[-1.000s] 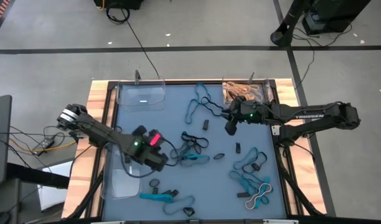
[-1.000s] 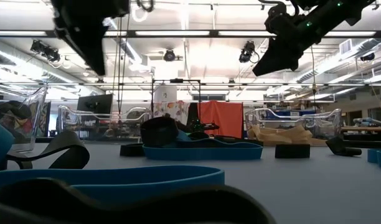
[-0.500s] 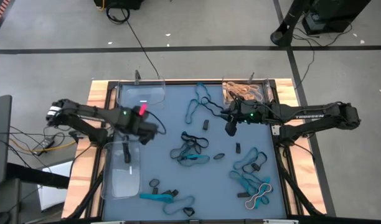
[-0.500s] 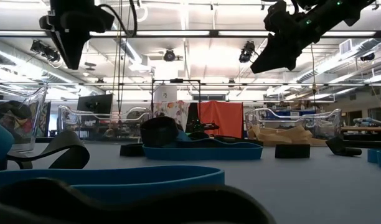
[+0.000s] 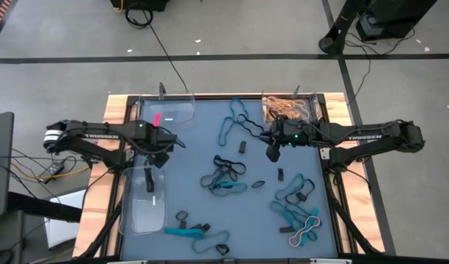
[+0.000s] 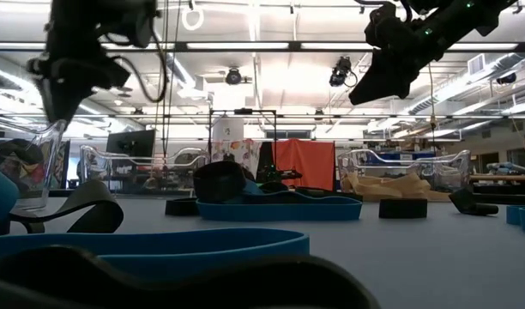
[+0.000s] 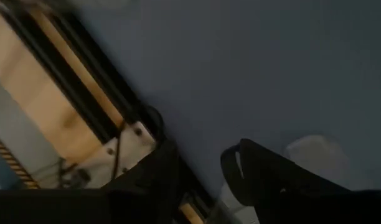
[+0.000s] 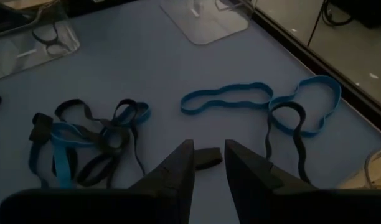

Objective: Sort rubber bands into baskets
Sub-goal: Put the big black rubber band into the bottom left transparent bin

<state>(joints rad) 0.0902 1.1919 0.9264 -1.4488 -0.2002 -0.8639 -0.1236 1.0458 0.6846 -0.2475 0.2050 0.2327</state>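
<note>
The left pincer (image 5: pixel 160 157) was above the blue surface (image 5: pixel 195 154), its fingers (image 7: pixel 265 180) spread and pinching nothing. Just under it lay a clear basket (image 5: pixel 145 209) with black bands (image 5: pixel 149 180) inside; another clear basket (image 5: pixel 166 111) was beyond it. The right pincer (image 5: pixel 271 152) was spread a little with nothing between its fingers, above a small black band (image 8: pixel 207 157). Near it were teal-blue bands (image 8: pixel 226 101), and behind it a basket of tan bands (image 5: pixel 289 107).
</note>
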